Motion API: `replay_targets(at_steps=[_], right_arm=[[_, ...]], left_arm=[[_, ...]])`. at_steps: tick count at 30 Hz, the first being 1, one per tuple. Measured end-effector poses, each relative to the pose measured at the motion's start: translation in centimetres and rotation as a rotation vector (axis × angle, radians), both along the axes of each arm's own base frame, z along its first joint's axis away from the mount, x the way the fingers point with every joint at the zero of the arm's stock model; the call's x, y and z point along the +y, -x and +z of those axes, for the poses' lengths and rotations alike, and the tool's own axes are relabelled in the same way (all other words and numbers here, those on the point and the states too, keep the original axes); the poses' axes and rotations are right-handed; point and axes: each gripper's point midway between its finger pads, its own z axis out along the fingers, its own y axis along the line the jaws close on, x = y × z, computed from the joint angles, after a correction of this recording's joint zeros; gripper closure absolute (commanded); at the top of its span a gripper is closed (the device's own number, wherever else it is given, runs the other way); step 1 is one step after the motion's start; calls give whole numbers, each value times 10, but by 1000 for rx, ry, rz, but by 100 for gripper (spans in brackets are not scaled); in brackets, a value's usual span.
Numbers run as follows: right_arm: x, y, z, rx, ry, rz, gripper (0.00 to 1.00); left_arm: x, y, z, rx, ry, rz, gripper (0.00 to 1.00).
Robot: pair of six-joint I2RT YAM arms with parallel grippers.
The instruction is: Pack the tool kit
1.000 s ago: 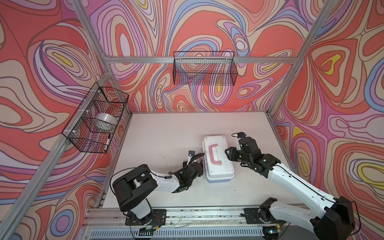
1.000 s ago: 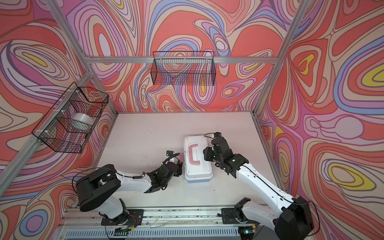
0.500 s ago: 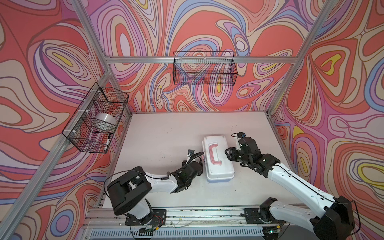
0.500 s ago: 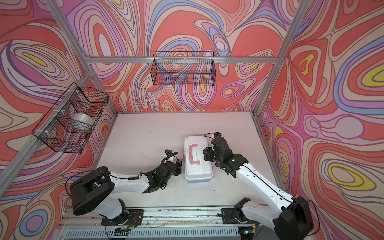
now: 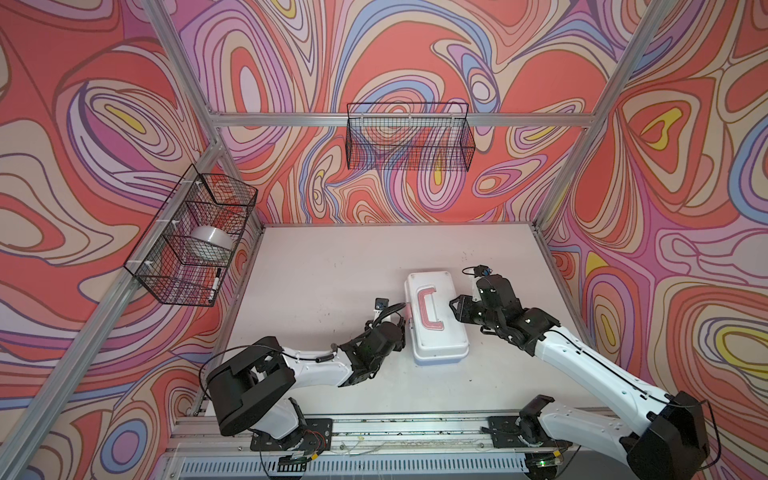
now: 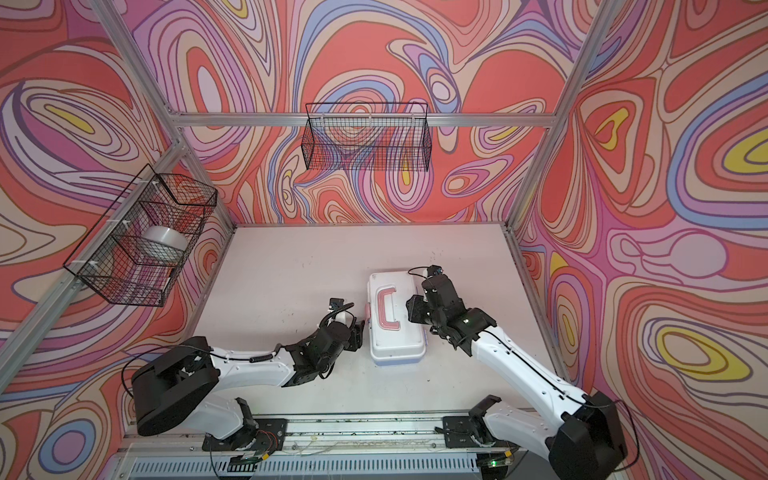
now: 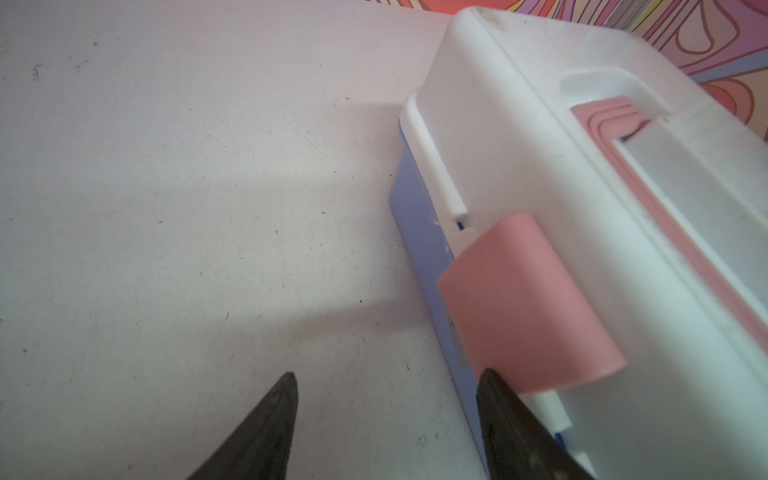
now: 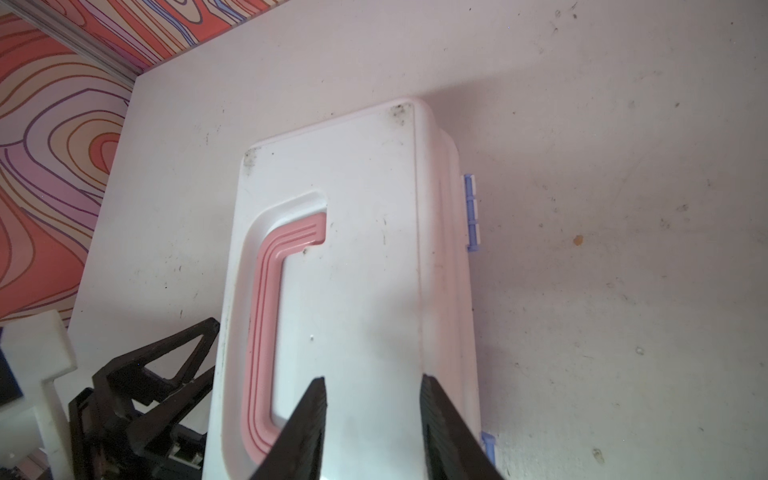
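Sitting on the table (image 5: 324, 266) between both arms: tool kit (image 5: 436, 332), lid down, pink handle (image 8: 266, 324) on top | left gripper (image 7: 386, 374): jaws apart, holding nothing, one fingertip (image 7: 511, 428) right at the pink latch (image 7: 528, 299) on the tool kit's side | right gripper (image 8: 372, 378): jaws a little apart over the tool kit's top, holding nothing
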Motion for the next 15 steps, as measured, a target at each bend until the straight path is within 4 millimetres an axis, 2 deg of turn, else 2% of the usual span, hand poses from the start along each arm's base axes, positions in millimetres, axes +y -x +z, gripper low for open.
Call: replay_targets(at_steps=[15], right_arm=[[-1,3,-7,16,2,-3,61]], left_arm=[[-3,2,13,-5,50,-11,36]])
